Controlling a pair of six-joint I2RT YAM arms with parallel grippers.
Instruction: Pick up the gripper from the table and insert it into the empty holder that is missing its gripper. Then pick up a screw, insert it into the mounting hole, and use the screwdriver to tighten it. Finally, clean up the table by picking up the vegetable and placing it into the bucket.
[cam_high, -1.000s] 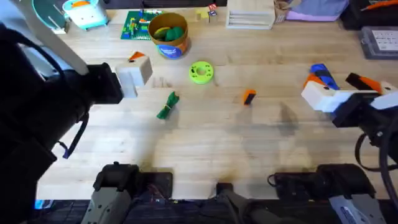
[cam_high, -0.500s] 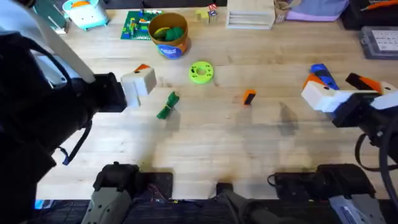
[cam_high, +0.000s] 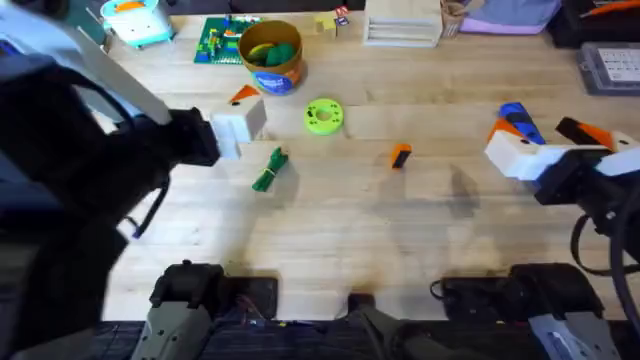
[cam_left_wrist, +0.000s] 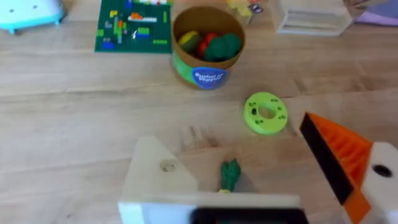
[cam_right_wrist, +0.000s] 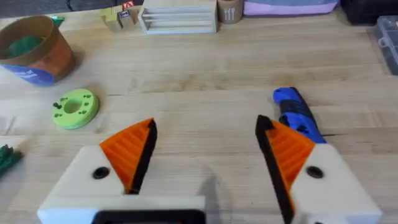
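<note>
Far left, the left gripper (cam_high: 236, 122) hangs over the table (cam_high: 350, 230), spread wide and carrying nothing. In its wrist view one side is a bare white wedge, the holder (cam_left_wrist: 155, 177), with the mounting hole (cam_left_wrist: 166, 166) dark in its face, while the opposite finger wears its orange ribbed pad. Just beside that gripper lies the vegetable (cam_high: 270, 170), untouched. Beyond it, towards the far edge, stands the bucket (cam_high: 272, 55), toys already inside. Next across comes the green ring (cam_high: 323, 116), and then the prize: the orange gripper piece (cam_high: 400, 156), lying alone mid-table, well apart from both arms. The pick-up looks to be the step in hand, and nothing has been grasped yet. To do it well, whichever arm goes should likely come straight down over the piece, fingers straddling its narrow sides, and close on the ribbed body. Leaving the dark end free should help when it is seated in the holder. On the right, the right gripper (cam_right_wrist: 205, 124) hovers, fingers parted wide and empty, the blue screwdriver (cam_right_wrist: 295, 115) lying just beside one of them.
</note>
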